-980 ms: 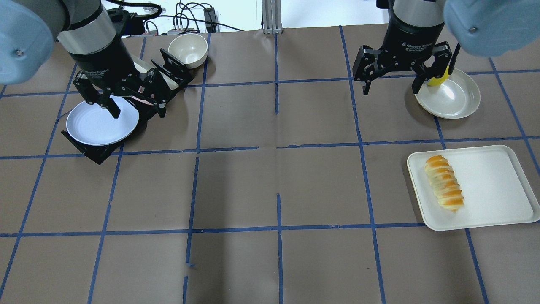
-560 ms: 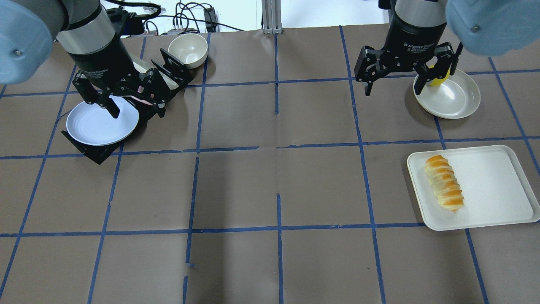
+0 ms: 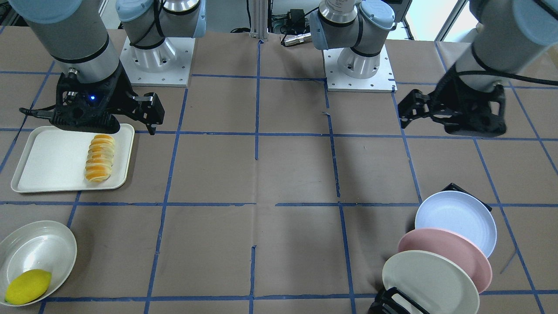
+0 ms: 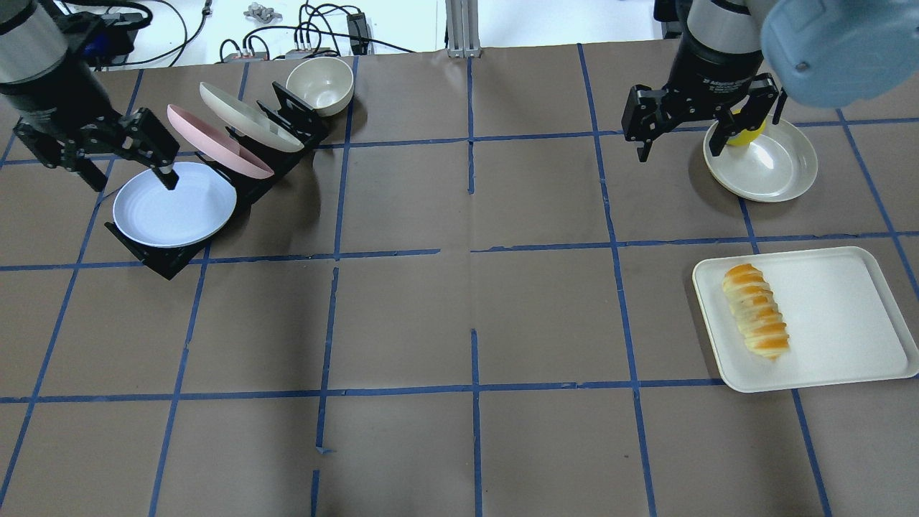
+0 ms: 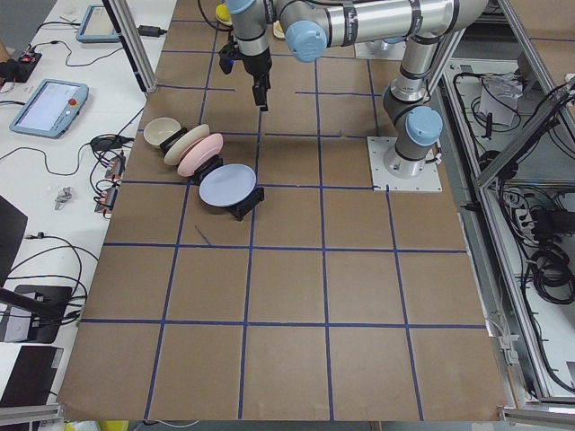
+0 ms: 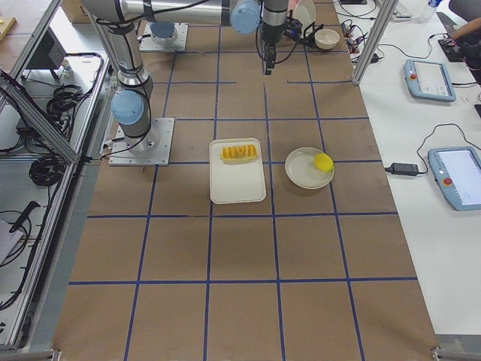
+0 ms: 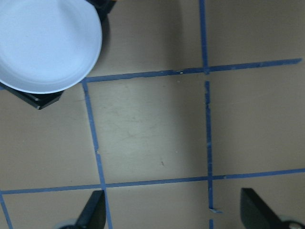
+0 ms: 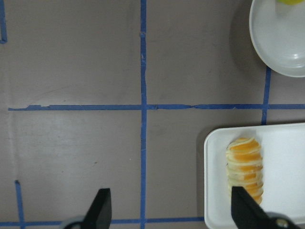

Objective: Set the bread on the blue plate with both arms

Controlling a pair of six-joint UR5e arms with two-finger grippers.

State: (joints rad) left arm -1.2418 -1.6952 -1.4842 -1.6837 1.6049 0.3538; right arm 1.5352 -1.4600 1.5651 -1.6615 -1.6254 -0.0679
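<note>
Got the bread point(image 4: 755, 310) lying on the white tray point(image 4: 847, 316), well apart from the blue plate point(image 4: 174, 208) propped in its rack point(image 4: 165, 264). Seeing left pincer point(image 4: 131, 176) and right pincer point(image 4: 678, 140) both wide, empty. Could easily drag the pink plate point(image 4: 215, 147) along by snagging its rim.

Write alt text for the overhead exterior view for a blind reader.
The bread lies on a white tray at right; the blue plate sits in a black rack at left, with a pink plate and cream plate behind. The left gripper and right gripper hang open, empty.
</note>
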